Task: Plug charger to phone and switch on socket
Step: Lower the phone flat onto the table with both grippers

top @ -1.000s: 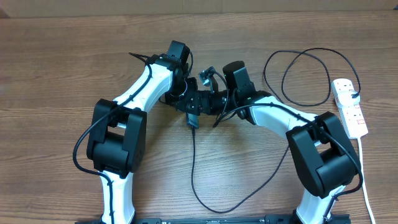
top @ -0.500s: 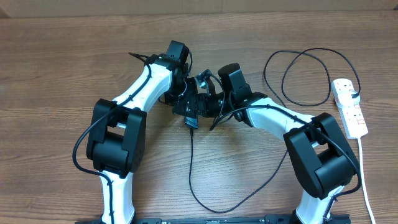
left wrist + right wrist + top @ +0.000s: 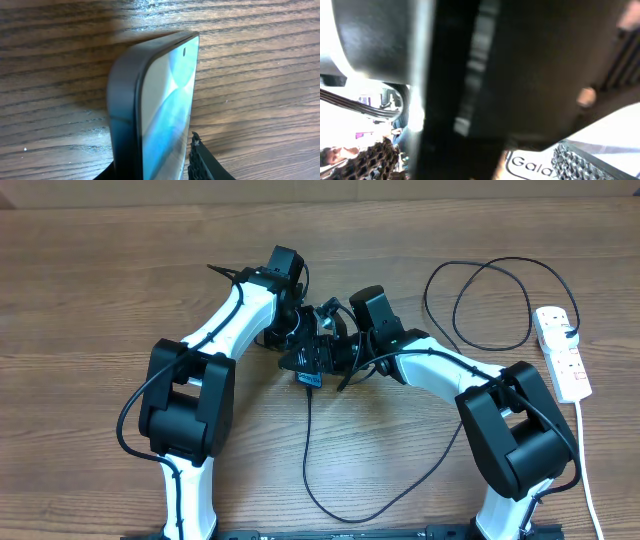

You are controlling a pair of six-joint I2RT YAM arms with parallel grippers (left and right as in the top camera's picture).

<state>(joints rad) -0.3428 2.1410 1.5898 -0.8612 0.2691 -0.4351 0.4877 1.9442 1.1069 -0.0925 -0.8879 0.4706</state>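
The phone [image 3: 303, 360] stands on its edge above the table, gripped in my left gripper [image 3: 298, 345]. The left wrist view shows its light blue screen [image 3: 167, 95] between my left fingers [image 3: 157, 165]. The charger, a thin black cable [image 3: 308, 450], hangs from the phone's lower end; I cannot tell whether its tip is seated. My right gripper [image 3: 335, 345] is close against the phone from the right. In the right wrist view its fingers [image 3: 472, 162] are spread, with the phone's "Gala" label [image 3: 530, 162] between them. The socket [image 3: 562, 352] lies at the far right.
The black cable loops toward the table's front edge [image 3: 340, 518], then curls in a big loop [image 3: 490, 300] near the power strip. The strip's white cord [image 3: 588, 470] runs down the right side. Both arms crowd the table's middle.
My right gripper has moved slightly toward the table's front edge, still close against the phone. My left gripper has stayed in place, but the phone and the cable end have shifted slightly.
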